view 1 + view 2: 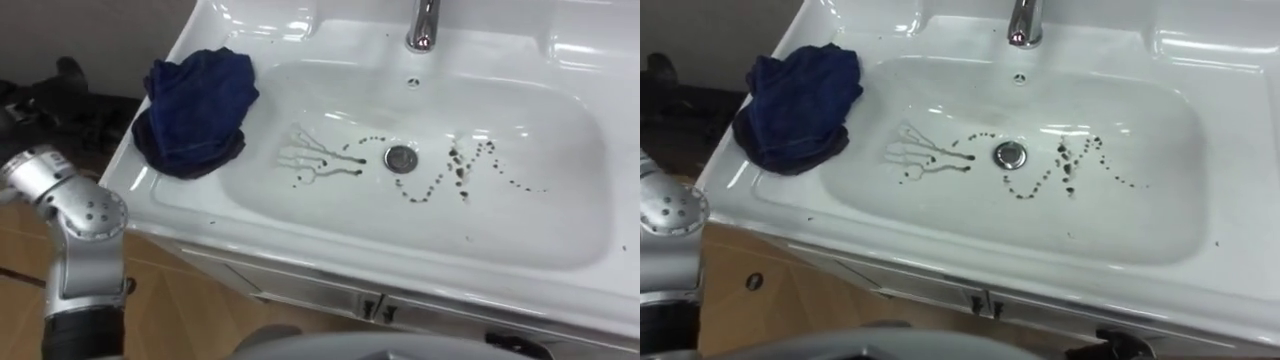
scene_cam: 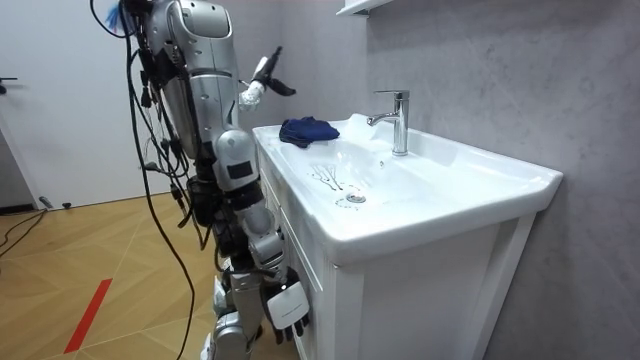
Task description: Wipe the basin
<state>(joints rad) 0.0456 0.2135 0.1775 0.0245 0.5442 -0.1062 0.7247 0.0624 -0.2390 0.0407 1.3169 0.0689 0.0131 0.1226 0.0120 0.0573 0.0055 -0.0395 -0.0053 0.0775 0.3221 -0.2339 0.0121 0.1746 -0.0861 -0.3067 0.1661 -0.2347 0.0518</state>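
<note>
The blue cloth (image 1: 195,110) lies bunched on the left rim of the basin (image 1: 560,262). The left robot hand (image 2: 268,80) hovers beside it, fingers spread, empty — the right robot hand (image 2: 290,305) hangs loose. Grip the cloth's middle firmly, then sweep the dark stains (image 1: 460,175).

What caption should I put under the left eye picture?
A dirty white basin with dark spots around its drain, and a blue cloth bunched at its left edge.

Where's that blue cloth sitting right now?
In the left eye view, the blue cloth lies bunched on the left rim of the basin, left of the drain and the dark streaks.
</note>
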